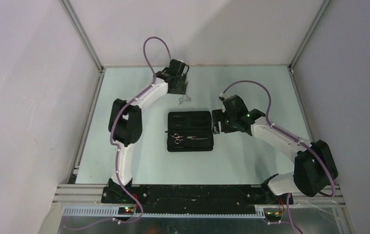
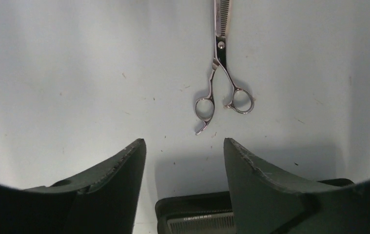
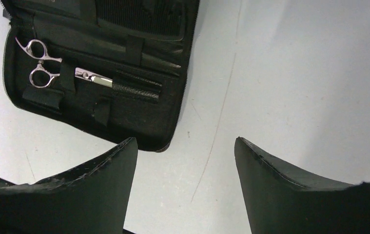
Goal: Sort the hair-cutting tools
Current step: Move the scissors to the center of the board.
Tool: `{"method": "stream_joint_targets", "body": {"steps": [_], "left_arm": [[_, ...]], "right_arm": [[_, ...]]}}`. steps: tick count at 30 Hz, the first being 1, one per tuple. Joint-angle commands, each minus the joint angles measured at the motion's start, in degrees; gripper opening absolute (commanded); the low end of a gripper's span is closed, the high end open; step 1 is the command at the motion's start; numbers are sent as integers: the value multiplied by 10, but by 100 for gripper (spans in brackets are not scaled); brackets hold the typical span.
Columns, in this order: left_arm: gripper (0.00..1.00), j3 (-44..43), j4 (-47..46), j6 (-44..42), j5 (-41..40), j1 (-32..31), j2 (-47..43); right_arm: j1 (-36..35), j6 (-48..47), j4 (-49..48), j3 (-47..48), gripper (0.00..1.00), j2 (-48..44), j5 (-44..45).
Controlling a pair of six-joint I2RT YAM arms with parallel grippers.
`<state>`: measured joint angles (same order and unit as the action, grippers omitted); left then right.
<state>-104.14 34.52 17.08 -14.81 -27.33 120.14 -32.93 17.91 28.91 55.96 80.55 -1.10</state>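
One pair of silver scissors (image 2: 220, 51) lies loose on the table just beyond my left gripper (image 2: 185, 146), ring handles toward the fingers. In the top view this pair (image 1: 185, 100) is behind the black case (image 1: 192, 146). The left gripper (image 1: 183, 90) is open and holds nothing. A second pair of scissors (image 3: 89, 76) is strapped inside the open case (image 3: 139, 117), and it also shows in the top view (image 1: 175, 138). A black comb (image 3: 139, 12) lies in the case's upper half; its toothed edge (image 2: 200, 222) shows below the left fingers. My right gripper (image 3: 186, 144) stands open and empty over bare table, right of the case.
The case lies open in the middle of the pale green table (image 1: 251, 151). White walls and a metal frame enclose the table on three sides. Both arm bases sit at the near edge.
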Motion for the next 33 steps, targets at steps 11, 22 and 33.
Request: {"method": "stream_joint_targets", "body": {"steps": [11, 22, 33], "left_arm": [[43, -92, 62, 17, 60, 2, 110], [32, -127, 107, 18, 101, -2, 164], [0, -141, 113, -43, 142, -67, 169]], "right_arm": [[11, 14, 29, -37, 77, -75, 45], [35, 23, 38, -69, 77, -124, 35], [40, 26, 50, -68, 76, -146, 37]]}}
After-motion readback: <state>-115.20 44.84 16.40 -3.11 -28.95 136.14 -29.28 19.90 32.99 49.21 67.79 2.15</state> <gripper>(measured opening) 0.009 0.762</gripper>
